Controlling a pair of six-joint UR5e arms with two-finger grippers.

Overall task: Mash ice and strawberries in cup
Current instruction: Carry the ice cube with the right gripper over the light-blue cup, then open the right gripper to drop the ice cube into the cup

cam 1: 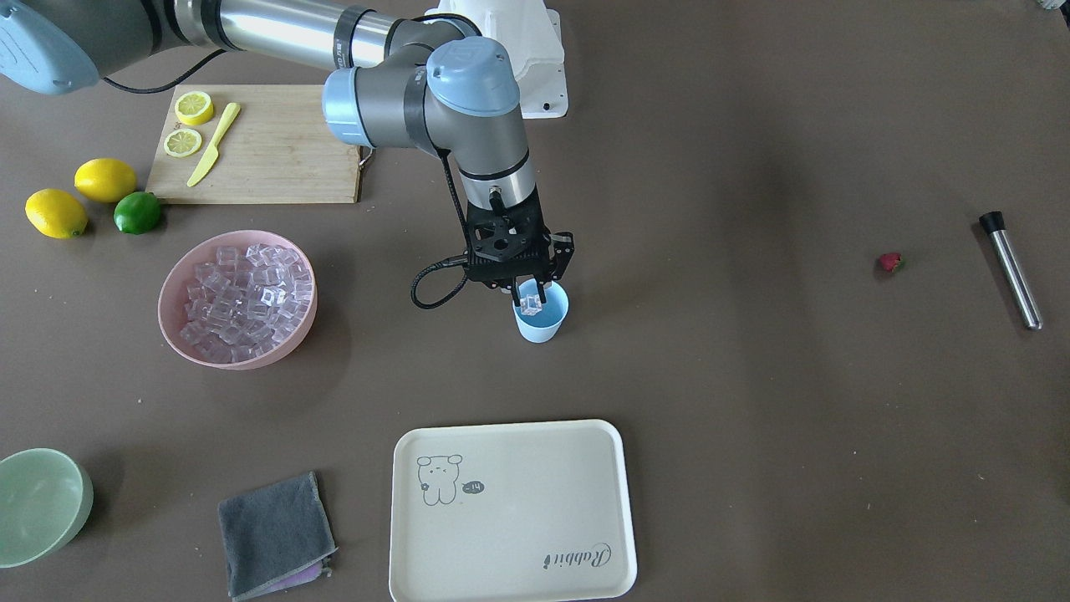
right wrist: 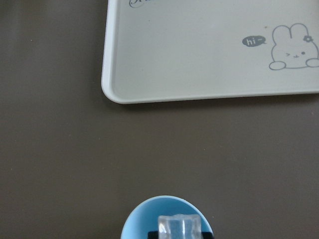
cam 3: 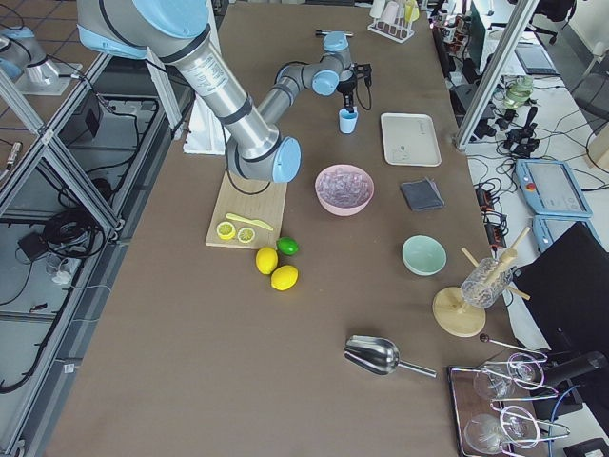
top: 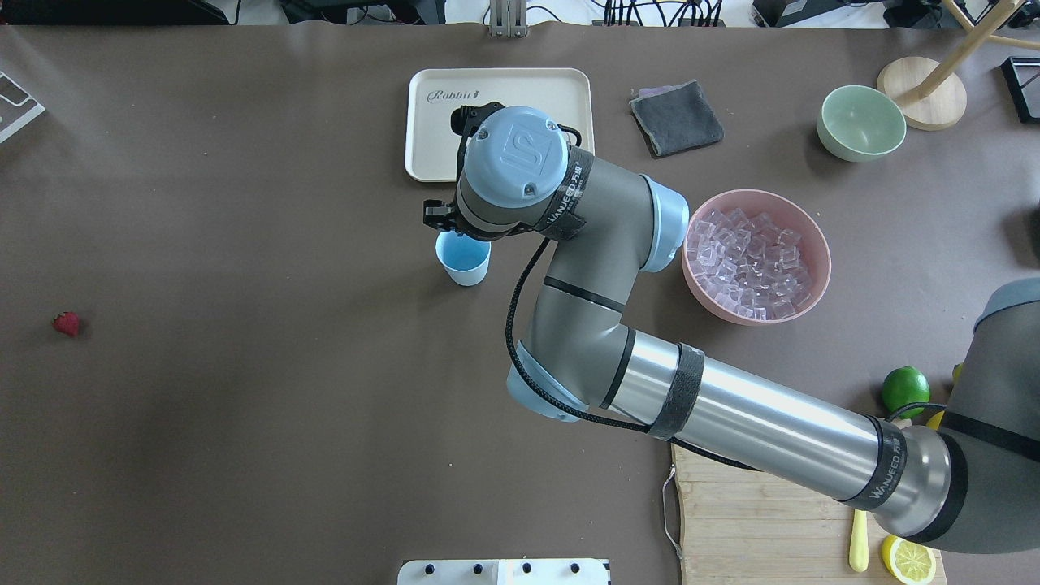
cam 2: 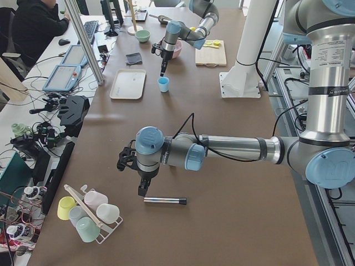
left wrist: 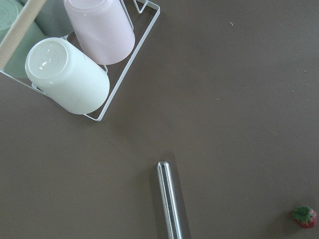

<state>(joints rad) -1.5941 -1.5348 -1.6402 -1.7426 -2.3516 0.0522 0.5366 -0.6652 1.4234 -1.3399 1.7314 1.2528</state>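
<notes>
My right gripper (cam 1: 530, 294) is shut on one clear ice cube (cam 1: 528, 299) and holds it at the mouth of the pale-blue cup (cam 1: 541, 322). The right wrist view shows the cube (right wrist: 179, 226) just above the cup (right wrist: 144, 221). More ice (cam 1: 247, 297) fills the pink bowl (cam 1: 175, 276). The strawberry (cam 1: 890, 262) lies alone on the table and also shows in the left wrist view (left wrist: 305, 217). My left gripper (cam 2: 143, 191) shows only in the exterior left view, above a metal muddler (cam 2: 165, 200). I cannot tell whether it is open or shut.
A cream tray (cam 1: 512, 510) lies beyond the cup. A grey cloth (cam 1: 276, 535) and a pale-green bowl (cam 1: 38, 502) lie near it. A cutting board (cam 1: 276, 150) holds lemon halves and a yellow knife, with lemons and a lime (cam 1: 137, 212) beside it. A cup rack (left wrist: 79, 64) stands near the muddler (left wrist: 171, 199).
</notes>
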